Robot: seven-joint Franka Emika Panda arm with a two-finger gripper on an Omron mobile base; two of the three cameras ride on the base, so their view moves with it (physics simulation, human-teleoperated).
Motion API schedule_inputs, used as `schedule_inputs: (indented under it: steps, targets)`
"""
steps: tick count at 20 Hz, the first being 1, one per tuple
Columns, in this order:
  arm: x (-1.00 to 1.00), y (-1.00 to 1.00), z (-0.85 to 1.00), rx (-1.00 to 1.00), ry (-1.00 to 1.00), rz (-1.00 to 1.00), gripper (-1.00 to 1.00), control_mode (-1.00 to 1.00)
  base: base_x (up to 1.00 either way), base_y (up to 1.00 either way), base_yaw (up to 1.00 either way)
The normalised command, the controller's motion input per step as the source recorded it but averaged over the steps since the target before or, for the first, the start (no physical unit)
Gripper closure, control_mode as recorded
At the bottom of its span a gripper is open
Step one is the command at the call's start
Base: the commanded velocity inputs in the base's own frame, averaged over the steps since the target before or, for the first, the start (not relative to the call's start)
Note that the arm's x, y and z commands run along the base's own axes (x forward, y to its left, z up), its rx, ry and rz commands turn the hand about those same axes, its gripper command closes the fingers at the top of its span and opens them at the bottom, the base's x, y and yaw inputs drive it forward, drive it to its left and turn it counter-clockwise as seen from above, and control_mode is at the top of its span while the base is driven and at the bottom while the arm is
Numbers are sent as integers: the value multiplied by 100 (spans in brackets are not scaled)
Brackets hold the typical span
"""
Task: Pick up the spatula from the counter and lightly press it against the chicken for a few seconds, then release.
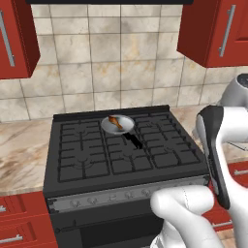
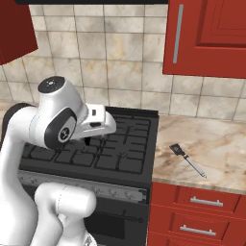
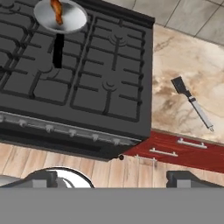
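Hand view: fingers [image 3: 181, 178] spread wide (holding nothing); spatula [image 3: 193, 103] lies on the worktop [image 3: 175, 52], well apart from the chicken [image 3: 56, 10].

Hand view: the top edge cuts off the pan [image 3: 61, 17] and the upper end of the chicken [image 3: 56, 11] at upper left.

Right base view: the arm [image 2: 55, 122] covers the left half of the stove [image 2: 127, 144]. The spatula [image 2: 186, 156], at middle right, is too small to tell its blade detail.

Left base view: the arm hides the worktop [image 1: 186, 116] at right. The right edge cuts off part of the arm.
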Motion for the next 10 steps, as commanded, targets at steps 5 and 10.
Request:
schedule_inputs:
  steps: [5, 10]
  targets:
    - [-19, -40, 6, -4, 1, 6, -100, -100, 0, 0, 0]
    - [-7, -43, 8, 0, 3, 3, -100, -100, 0, 0, 0]
